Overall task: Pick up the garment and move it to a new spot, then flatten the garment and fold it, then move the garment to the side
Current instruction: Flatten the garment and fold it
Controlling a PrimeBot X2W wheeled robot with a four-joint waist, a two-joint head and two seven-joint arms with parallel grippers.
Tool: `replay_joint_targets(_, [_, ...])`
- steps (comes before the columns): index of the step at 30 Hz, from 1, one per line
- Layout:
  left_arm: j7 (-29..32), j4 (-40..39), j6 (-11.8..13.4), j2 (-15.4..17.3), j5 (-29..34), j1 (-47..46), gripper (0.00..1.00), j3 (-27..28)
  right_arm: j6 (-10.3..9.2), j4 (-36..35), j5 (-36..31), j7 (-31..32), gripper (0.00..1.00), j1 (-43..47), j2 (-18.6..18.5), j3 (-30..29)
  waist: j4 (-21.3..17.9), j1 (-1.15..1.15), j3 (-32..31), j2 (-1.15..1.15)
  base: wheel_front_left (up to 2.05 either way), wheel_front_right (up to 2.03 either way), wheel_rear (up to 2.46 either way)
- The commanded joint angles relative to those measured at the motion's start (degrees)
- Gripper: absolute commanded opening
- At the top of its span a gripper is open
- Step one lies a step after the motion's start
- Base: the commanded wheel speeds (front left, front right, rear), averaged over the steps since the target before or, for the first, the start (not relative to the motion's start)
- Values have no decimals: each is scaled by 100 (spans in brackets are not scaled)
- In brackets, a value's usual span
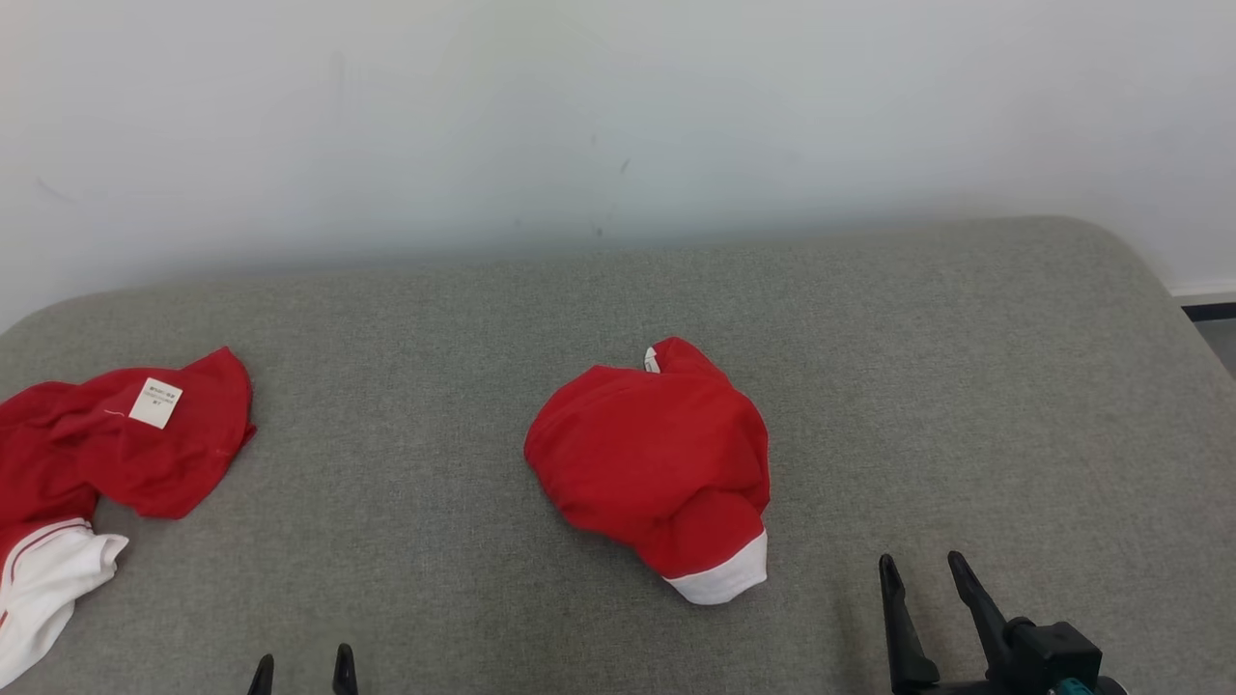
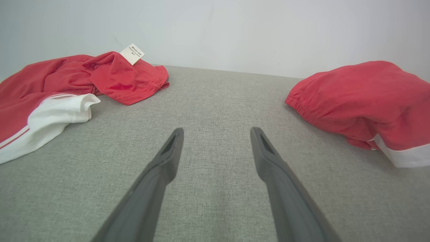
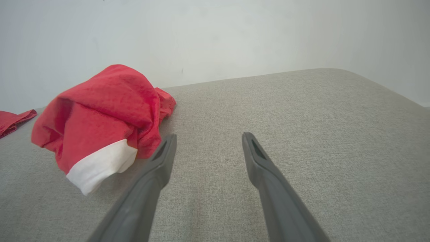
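- Garment (image 1: 652, 463): red with a white cuff (image 1: 724, 579), bunched in a mound near the middle of the table (image 1: 966, 386). It lies free, with nothing gripping it.
- Right pincer (image 1: 921, 565): jaws spread wide and empty, low over the cloth just right of the cuff, near it but apart.
- Left pincer (image 1: 302, 666): also wide open and empty, well left of the mound, between it and a second red garment (image 1: 116, 444) at the table's left edge.
- Step in hand, by my reckoning: the first pick-up, not yet begun.
- To do it well: close on a raised fold at the top of the mound rather than the whole wad. Lift clear before carrying, and keep off the second garment.
- Containers: both garments lie loose on the table, in no box or basket.
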Motion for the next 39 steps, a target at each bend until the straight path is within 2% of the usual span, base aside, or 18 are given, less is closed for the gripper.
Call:
replay_joint_targets(1, [-19,38,-20,-11,-2,-46,100,-16,-12,9,15,-7,100,-27,7,12,-6,0,1,0,0,0,0])
replay_joint_targets(13, [-19,395,-81,-10,34,-271,100,-82,-12,66,92,-22,100,-98,6,122,-250,0,42,0,0,0,0])
replay_joint_targets(22, [-19,1108,-163,-9,-129,-902,100,-334,-12,107,189,-39,100,-167,5,206,-629,0,165,0,0,0,0])
replay_joint_targets(24, [99,1583,-188,-9,-351,-1434,100,-485,-12,113,236,-50,100,-235,8,250,-875,0,275,0,0,0,0])
replay_joint_targets(33, [761,2677,-59,-4,-564,-2520,100,-554,-12,123,285,-58,100,-336,8,305,-1350,0,544,0,0,0,0])
replay_joint_targets(39, [880,3275,46,9,-597,-3027,100,-598,-12,131,306,-60,100,-395,8,335,-1655,0,651,0,0,0,0])
